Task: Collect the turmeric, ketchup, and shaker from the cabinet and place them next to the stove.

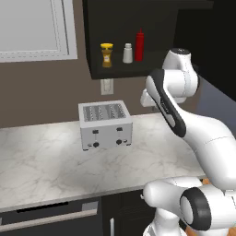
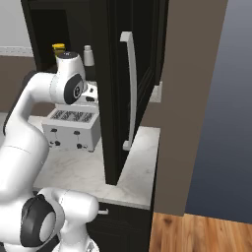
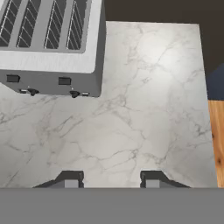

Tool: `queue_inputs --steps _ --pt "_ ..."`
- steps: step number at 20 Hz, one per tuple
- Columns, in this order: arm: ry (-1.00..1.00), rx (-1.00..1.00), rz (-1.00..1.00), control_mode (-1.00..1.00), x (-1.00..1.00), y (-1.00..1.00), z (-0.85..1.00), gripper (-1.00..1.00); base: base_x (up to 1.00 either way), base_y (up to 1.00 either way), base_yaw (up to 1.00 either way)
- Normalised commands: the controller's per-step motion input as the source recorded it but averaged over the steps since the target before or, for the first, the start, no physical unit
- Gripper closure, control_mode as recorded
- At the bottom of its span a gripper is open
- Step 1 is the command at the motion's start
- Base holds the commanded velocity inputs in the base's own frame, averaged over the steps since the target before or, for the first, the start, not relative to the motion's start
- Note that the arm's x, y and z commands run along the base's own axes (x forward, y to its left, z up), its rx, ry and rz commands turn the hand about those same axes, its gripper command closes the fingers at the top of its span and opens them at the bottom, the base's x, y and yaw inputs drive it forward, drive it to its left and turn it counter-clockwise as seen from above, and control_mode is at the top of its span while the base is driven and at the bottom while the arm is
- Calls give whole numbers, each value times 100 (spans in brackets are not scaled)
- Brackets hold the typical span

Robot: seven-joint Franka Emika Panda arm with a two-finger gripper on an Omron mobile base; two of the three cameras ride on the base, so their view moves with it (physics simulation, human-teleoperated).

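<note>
Inside the open black cabinet (image 1: 133,70) three items stand in a row on the shelf: the turmeric (image 1: 107,54) on the left, the shaker (image 1: 127,53) in the middle and the ketchup (image 1: 139,45) on the right. From the right base view the turmeric (image 2: 59,49) and shaker (image 2: 88,55) peek out above the arm. My gripper (image 3: 110,180) is open and empty, pointing down at the marble counter (image 3: 144,109), well below the shelf and to the right of the toaster. The stove is out of view.
A silver toaster (image 1: 105,124) sits on the counter under the cabinet, also close to my hand (image 3: 52,43). The cabinet door (image 2: 129,88) stands open beside the arm. The counter ends at the right over wooden floor (image 3: 216,131).
</note>
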Motion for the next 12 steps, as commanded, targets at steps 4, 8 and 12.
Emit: queue_inputs --steps 4,8,12 --pt "0 0 0 -100 -10 0 0 -100 0 0 0" --pt "-21 1 0 -100 -29 0 0 -100 0 0 0" --pt "-34 7 0 -100 -30 0 14 -100 0 0 0"
